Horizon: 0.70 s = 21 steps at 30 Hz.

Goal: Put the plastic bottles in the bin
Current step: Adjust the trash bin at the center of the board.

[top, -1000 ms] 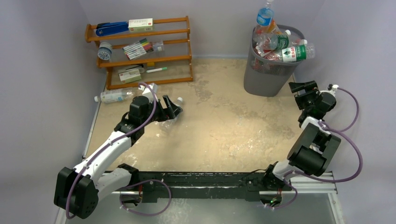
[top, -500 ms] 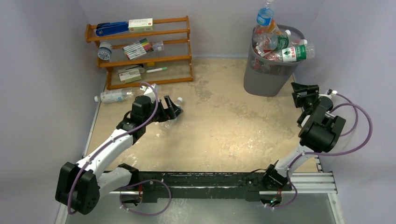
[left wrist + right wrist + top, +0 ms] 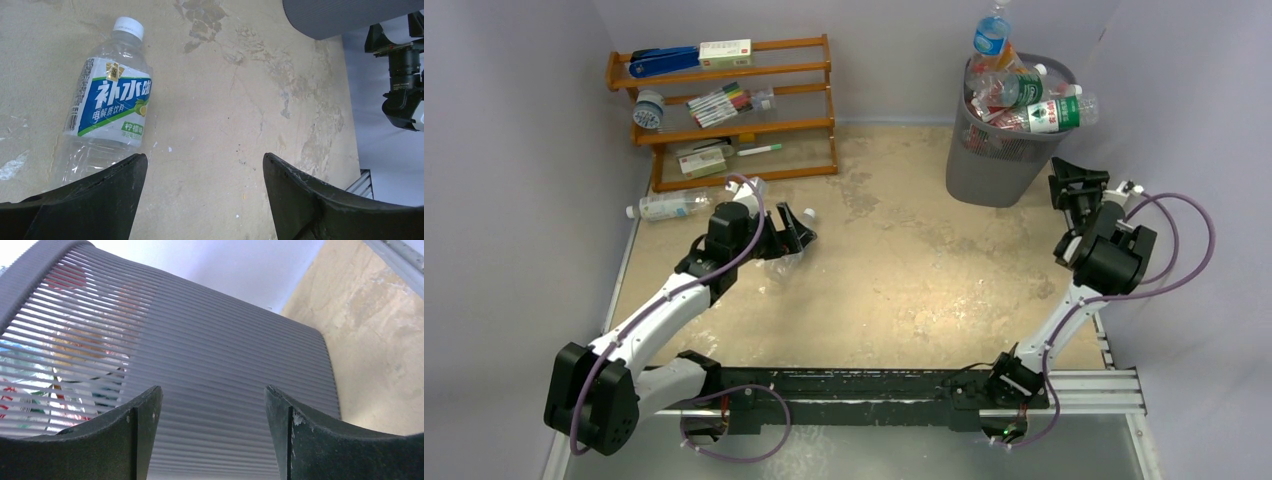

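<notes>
1. My left end effector [image 3: 204, 161] gapes wide and empty; a clear bottle [image 3: 110, 102] lies on the worktop [image 3: 225, 100] just beside it.
2. My right end effector [image 3: 212, 390] stands open, empty, near the bottle-heaped bin [image 3: 999, 165].

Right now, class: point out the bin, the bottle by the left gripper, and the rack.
bin [image 3: 999, 165]: top view, on its grey side wall.
bottle [image 3: 111, 102]: left wrist view, on its blue label.
rack [image 3: 804, 124]: top view, on a shelf rail.
</notes>
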### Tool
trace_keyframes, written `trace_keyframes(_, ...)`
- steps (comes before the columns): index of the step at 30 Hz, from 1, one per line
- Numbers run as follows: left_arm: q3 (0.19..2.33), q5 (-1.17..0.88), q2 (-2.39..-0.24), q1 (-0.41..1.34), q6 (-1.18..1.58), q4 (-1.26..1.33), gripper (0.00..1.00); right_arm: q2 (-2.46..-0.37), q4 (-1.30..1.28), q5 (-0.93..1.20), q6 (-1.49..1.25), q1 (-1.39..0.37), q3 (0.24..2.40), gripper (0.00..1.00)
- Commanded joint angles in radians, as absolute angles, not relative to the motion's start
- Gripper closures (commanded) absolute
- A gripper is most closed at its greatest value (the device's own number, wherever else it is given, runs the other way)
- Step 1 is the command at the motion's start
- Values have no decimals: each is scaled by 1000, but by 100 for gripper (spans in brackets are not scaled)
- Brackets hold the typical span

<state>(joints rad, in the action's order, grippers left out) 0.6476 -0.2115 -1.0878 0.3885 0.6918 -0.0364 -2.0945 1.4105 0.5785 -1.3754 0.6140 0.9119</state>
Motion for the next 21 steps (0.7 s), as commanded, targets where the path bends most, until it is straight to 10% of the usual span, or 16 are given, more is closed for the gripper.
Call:
trace_keyframes(1,704,-203,-1093,393,663,-10,14,-2143,1465,588,-1463,575,1013,23)
trace_keyframes(21,684,-204,-1058,393,674,-25,13,-2051,1433,595,-1300,363,875,24)
